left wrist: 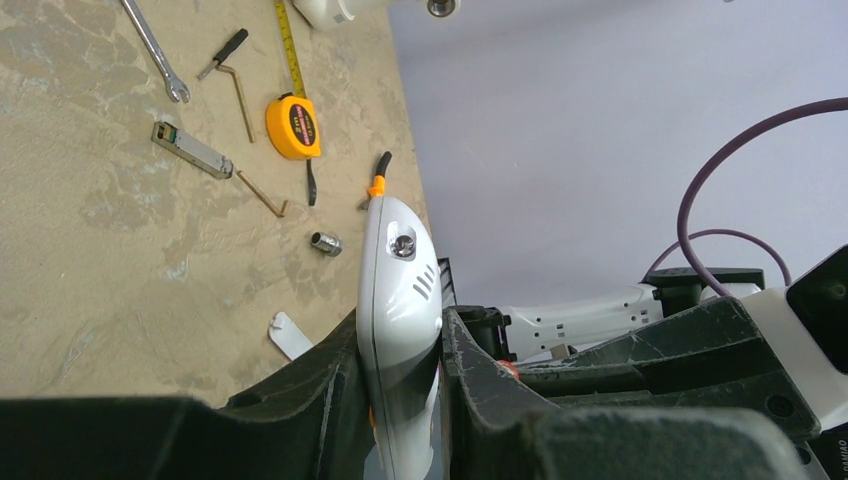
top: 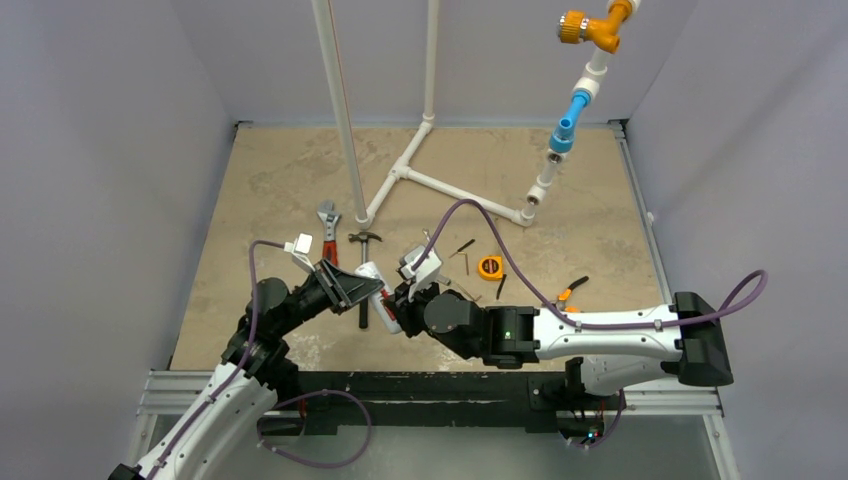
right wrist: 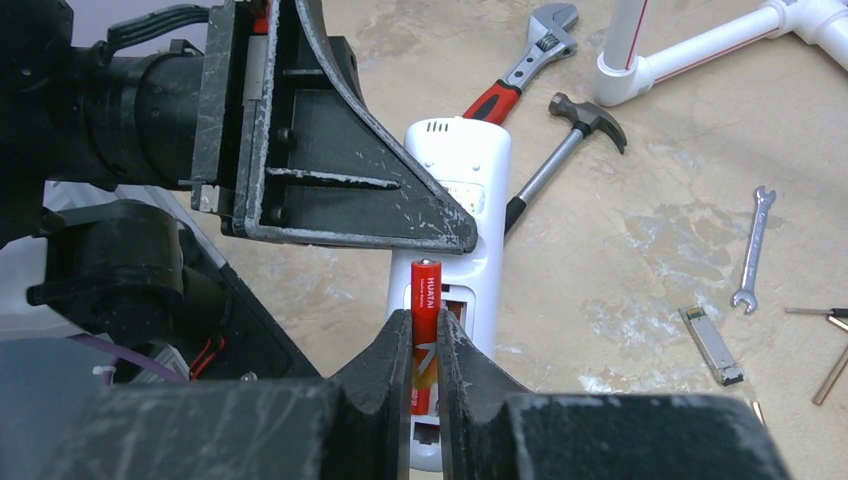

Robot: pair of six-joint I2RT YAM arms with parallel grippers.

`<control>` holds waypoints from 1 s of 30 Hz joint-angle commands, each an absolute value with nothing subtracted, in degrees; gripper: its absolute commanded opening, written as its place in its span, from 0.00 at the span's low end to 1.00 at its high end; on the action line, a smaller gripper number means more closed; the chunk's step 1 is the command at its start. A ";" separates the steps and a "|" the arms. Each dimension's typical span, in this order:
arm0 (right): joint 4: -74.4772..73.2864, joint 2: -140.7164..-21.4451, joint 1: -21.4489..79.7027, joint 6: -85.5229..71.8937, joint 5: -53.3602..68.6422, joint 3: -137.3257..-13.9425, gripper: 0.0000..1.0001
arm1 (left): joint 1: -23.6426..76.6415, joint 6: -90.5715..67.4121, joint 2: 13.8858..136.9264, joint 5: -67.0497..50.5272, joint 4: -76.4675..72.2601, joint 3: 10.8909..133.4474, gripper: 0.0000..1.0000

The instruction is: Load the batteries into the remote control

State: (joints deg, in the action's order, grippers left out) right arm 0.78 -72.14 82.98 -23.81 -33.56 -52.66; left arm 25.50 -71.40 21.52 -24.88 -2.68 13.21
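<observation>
The right gripper (right wrist: 424, 340) is closed narrowly on a small red cylindrical battery with a pale metal tip (right wrist: 426, 290). It holds the battery upright by the lower half, so the upper end stands free above the fingers. Just behind the battery is the slim white plastic remote control (right wrist: 460, 160), with its plain back toward the right wrist camera. The open battery recess (right wrist: 458, 300) is right beside the battery. The left gripper (left wrist: 400, 335) is closed on the remote's body, and one black finger (right wrist: 340, 190) covers part of the back. Both grippers meet in front of the arms, above the sandy stone-like table top (right wrist: 650, 260). A second battery I cannot find.

I judge the battery to be light, stiff and smooth. Because it is round, it may turn or slip between flat pads when pushed on its end, so a hold near the middle is good. The remote seems light and hollow, with a slippery shell. It should be gripped on the solid body, away from the recess.
</observation>
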 commanded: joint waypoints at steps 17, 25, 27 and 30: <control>1.66 -72.95 83.32 -25.10 -36.15 -52.38 0.13 | 25.31 -74.03 20.62 -26.10 -7.82 12.92 0.00; 0.49 -73.12 83.33 -25.52 -36.39 -52.78 0.20 | 25.27 -74.02 20.66 -26.08 -7.86 12.92 0.00; 0.19 -73.28 83.36 -25.50 -36.04 -52.99 0.26 | 25.32 -74.08 20.71 -26.10 -7.97 12.92 0.00; 0.18 -73.22 83.32 -25.49 -35.69 -53.09 0.29 | 25.31 -74.03 20.81 -26.19 -7.96 12.92 0.00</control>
State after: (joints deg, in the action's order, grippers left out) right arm 0.21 -72.86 82.98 -24.86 -34.00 -51.99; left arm 25.50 -72.93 21.12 -25.30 -3.79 13.06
